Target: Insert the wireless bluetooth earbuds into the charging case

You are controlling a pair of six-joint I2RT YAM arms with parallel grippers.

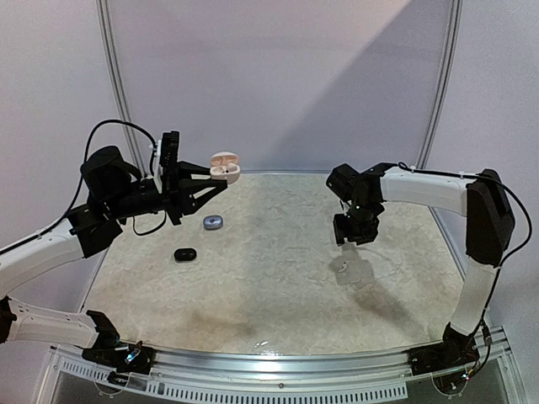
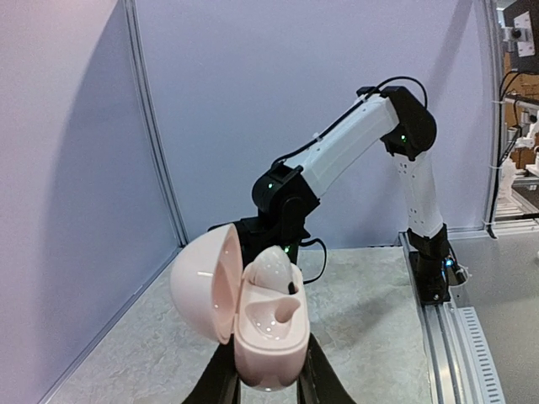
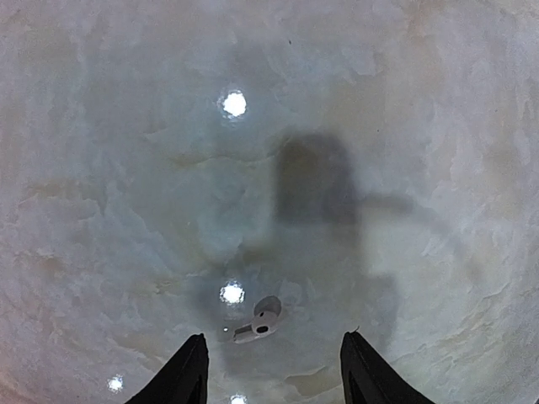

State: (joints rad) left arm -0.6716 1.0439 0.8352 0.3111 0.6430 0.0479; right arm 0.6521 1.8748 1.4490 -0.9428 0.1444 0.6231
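Pale marbled table (image 1: 278,303), plain lilac wall panels (image 1: 278,76) behind. I see my right gripper (image 3: 274,358) hanging over a white earbud (image 3: 261,321), fingers apart with nothing between them. The bud lies flat, just left of their centre line, its stem slanting toward lower left. My left gripper (image 2: 268,374) is clamped on the open pink case (image 2: 265,332), held aloft well away to the left.

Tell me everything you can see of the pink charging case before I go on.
The pink charging case is pale, glossy, plastic-looking and egg-shaped. It is open, its domed lid swung aside on a hinge. One matching earbud sits in a socket; the other socket looks empty. The left pincer clamps its base, holding it above the table; nothing else touches it.
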